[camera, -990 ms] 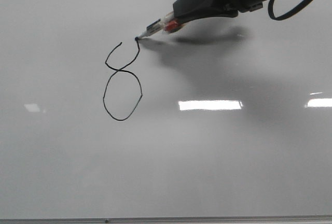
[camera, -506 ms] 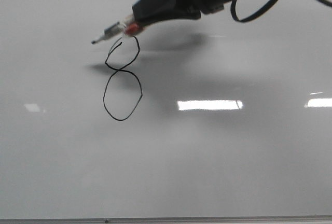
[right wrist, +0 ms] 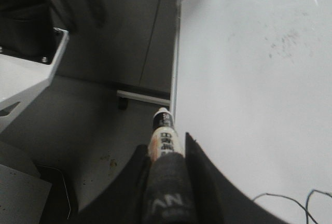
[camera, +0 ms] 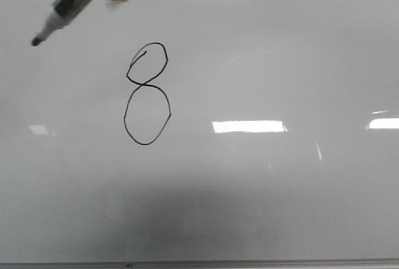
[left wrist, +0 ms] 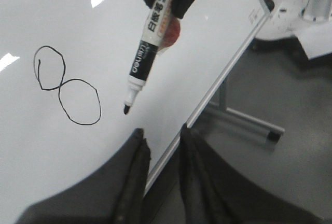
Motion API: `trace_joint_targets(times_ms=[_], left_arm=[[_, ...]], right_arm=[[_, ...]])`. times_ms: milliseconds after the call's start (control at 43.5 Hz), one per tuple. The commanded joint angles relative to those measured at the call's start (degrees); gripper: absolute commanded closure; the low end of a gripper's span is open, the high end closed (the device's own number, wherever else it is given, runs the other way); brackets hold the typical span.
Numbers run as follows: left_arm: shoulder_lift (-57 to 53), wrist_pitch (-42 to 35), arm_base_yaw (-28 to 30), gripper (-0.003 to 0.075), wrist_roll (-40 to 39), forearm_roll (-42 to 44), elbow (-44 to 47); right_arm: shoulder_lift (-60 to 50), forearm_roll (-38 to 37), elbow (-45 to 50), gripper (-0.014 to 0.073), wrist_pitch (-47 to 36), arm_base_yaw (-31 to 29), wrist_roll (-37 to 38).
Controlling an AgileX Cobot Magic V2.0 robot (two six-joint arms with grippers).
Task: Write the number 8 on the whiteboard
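One whiteboard (camera: 262, 207) carries one number 8 (camera: 147, 94), made of two loops. One marker (camera: 67, 0) shows at upper left. Two grippers appear: left gripper (left wrist: 161, 146), right gripper (right wrist: 165, 154).

Right gripper (right wrist: 165, 154) is closed on a marker (right wrist: 163, 136), held between two dark fingers (right wrist: 199, 167). The marker has a white barrel with black print, its tip pointing away from the camera. The tip lies just beside the whiteboard's (right wrist: 249, 68) grey frame edge; contact cannot be determined. Faint smudges mark the board. Dark floor and a stand foot (right wrist: 142, 97) lie beyond.
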Motion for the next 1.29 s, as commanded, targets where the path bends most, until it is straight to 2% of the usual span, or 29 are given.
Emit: trace_joint_targets(times_ms=[0,69,299,460,575,805,944,990,1059,1266], left_arm=[[4.53,-2.32,0.03,0.0376,1.49,-0.62,-5.18],[7.21,-2.18,-0.43,0.0339,3.51,-0.62,-6.72],[11.68,-1.48,-6.05,0.0379,5.89,-0.72,-8.63],[13.91,-1.73,-10.05,0.0479,5.89,-0.58,-8.63],[14.01,-1.82,-10.54,0.0551,5.89,-0.25,-8.63],[14.01,-1.82,-10.54,0.0583,5.89,0.14,-8.63],[14.01,-1.82,-10.54,0.0698,5.89,0.14,-8.63],[14.01,-1.82,-10.54,0.0741,5.89,0.19,-8.63],[14.01,-1.71,-10.54,0.0741,5.89,0.3,-8.63],[14.01,-1.48,-10.39,0.0741,4.79,0.3,-8.63]], right_arm=[[-2.34,1.9,-1.9,0.0661,-0.27,2.73,0.48],[-2.34,1.9,-1.9,0.0661,-0.24,4.71,0.59],[-2.34,2.17,-1.9,0.0661,-2.4,8.49,0.58],[-2.34,2.64,-1.9,0.0661,-1.86,8.93,0.58],[-2.34,2.35,-1.9,0.0661,-1.67,8.93,0.58],[-2.34,1.49,-1.9,0.0661,-0.76,8.93,0.58],[-2.34,1.49,-1.9,0.0657,-0.76,8.93,0.58],[-2.34,1.54,-1.9,0.0639,-0.82,8.93,0.92],[-2.34,1.91,-1.9,0.0555,-1.13,8.93,2.64],[-2.55,2.79,-1.9,0.018,-2.97,8.88,10.6]])
